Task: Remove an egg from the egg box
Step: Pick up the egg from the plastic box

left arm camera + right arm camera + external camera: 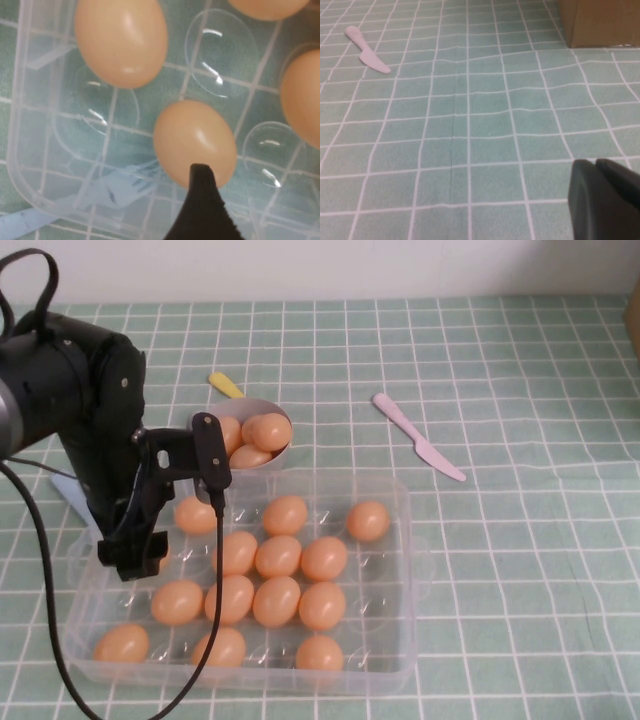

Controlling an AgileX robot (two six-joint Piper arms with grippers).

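Hovering arm: left gripper hangs over the near-left part of the egg box, above the dimples and touching nothing.
Left fingers: one dark fingertip shows in the left wrist view; its partner is out of frame, so whether the pair stands apart or together cannot be told.
Target item: the egg, orange-tan and matte, sits in a dimple just ahead of that fingertip, apart from it.
Neighbouring item: a larger-looking egg lies further ahead of the fingertip, in the next dimple; two more eggs cut the frame edge.
Container: clear plastic tray on the green checked counter, holding over a dozen eggs with several dimples bare.
Other holder: round bowl beyond the tray, carrying four eggs.
Loose items: pink knife and yellow utensil on the counter, well apart from the fingers; a pale blue fork lies under the tray.
Right gripper: parked over bare counter, away from the tray; its fingers appear pressed together on nothing.
Handling, judged: light, rigid, smooth and curved, so likely to squirt out of a tip pinch; possibly brittle.
Hold point, judged: across the widest middle, one finger each side, with gentle pressure.
Risk, judged: nudging adjacent eggs while descending.
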